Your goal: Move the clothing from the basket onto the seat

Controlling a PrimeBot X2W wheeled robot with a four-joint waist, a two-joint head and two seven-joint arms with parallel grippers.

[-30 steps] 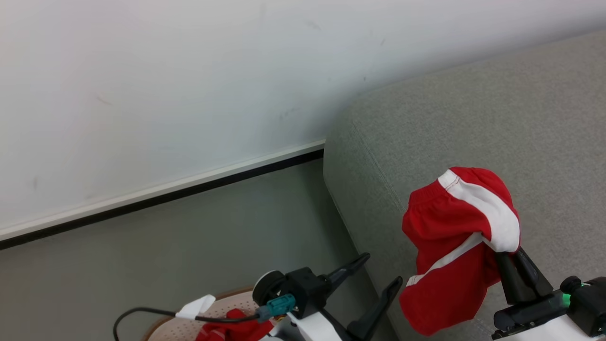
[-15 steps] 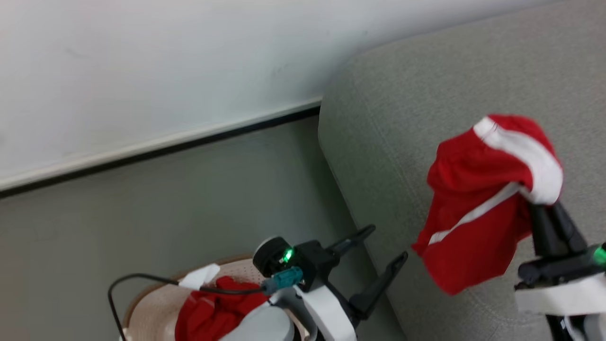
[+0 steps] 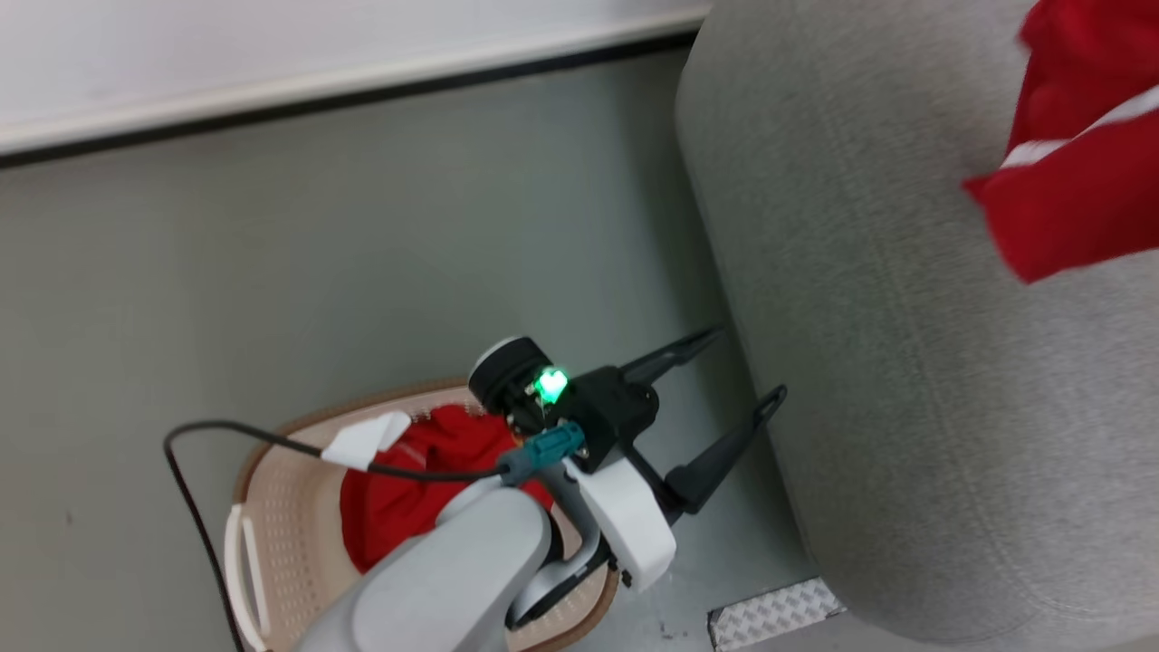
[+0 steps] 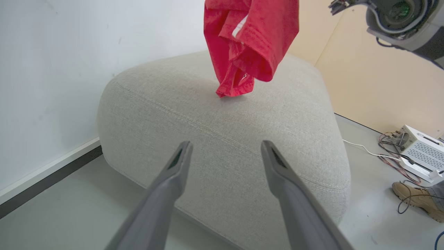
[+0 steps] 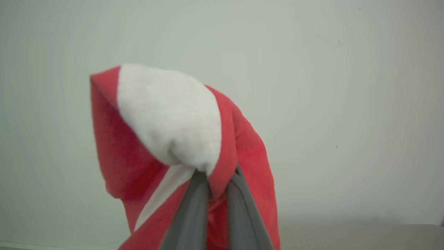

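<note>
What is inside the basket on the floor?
Red clothing lies bunched inside the basket. The robot's left arm covers part of it and of the basket, so whether more lies beneath cannot be seen.

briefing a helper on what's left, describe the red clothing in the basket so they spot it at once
Find the big grey seat; on the floor by its rounded corner stands a cream perforated basket. The red clothing lies bunched inside it. Unlike the other red garment, pinched in the right claw over the seat, nothing grips it.
</note>
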